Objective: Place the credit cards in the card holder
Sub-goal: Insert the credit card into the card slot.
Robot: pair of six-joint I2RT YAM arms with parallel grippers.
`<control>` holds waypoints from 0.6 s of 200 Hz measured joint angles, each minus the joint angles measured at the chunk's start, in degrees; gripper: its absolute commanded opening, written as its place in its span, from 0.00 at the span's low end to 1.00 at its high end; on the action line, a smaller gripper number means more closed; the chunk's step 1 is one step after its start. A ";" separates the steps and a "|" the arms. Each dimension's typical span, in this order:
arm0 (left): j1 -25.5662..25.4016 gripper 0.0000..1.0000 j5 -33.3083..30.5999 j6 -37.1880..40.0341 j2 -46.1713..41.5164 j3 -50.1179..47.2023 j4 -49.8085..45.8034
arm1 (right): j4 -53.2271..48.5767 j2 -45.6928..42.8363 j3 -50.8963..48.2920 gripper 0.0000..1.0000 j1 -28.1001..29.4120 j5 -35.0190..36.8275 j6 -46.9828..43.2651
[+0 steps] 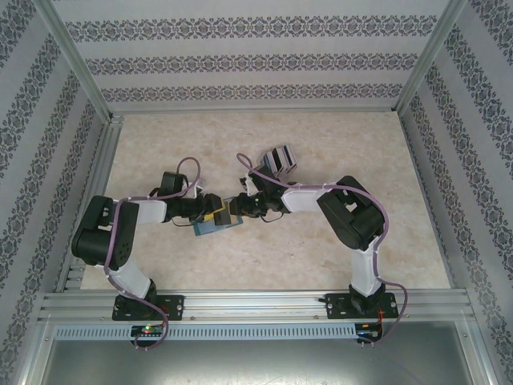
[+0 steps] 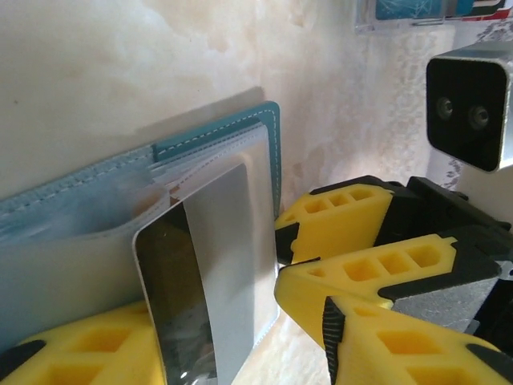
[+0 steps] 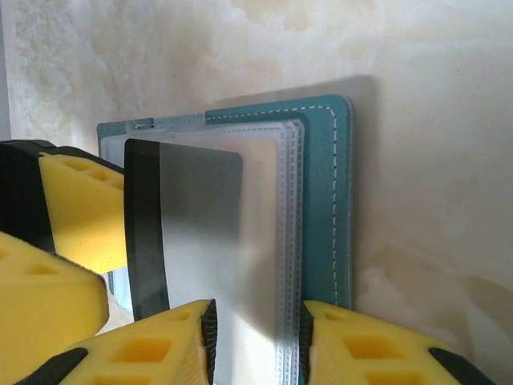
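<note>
The teal card holder [image 1: 210,228] lies open on the table between both arms, its clear sleeves fanned out [image 2: 268,144] [image 3: 329,200]. A grey-white credit card with a dark stripe [image 2: 224,257] [image 3: 200,224] stands partly inside a sleeve. My left gripper [image 1: 210,215] [image 2: 240,321] is open, its yellow fingers on either side of the card with a gap showing on the right side. My right gripper [image 1: 239,207] [image 3: 256,309] comes in from the right and is partly open around the holder's sleeve edge, with the card's edge between its pads.
A clear stand with more cards [image 1: 276,159] [image 2: 417,10] sits just beyond the right arm. The right wrist's camera block [image 2: 469,104] hangs close above its own fingers. Aluminium rails [image 1: 256,305] and patterned walls bound the beige table.
</note>
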 measured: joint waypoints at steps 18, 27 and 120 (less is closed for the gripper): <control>-0.13 0.65 -2.62 2.34 -1.44 1.84 -6.23 | 0.22 0.07 0.00 0.36 0.04 -0.04 0.00; -0.13 0.74 -4.31 3.78 -2.47 2.78 -9.66 | 0.28 0.11 0.00 0.36 0.04 -0.04 -0.02; 1.81 0.61 -15.69 9.64 -11.34 5.05 -28.04 | -6.99 -2.84 0.52 0.30 0.90 5.01 -5.62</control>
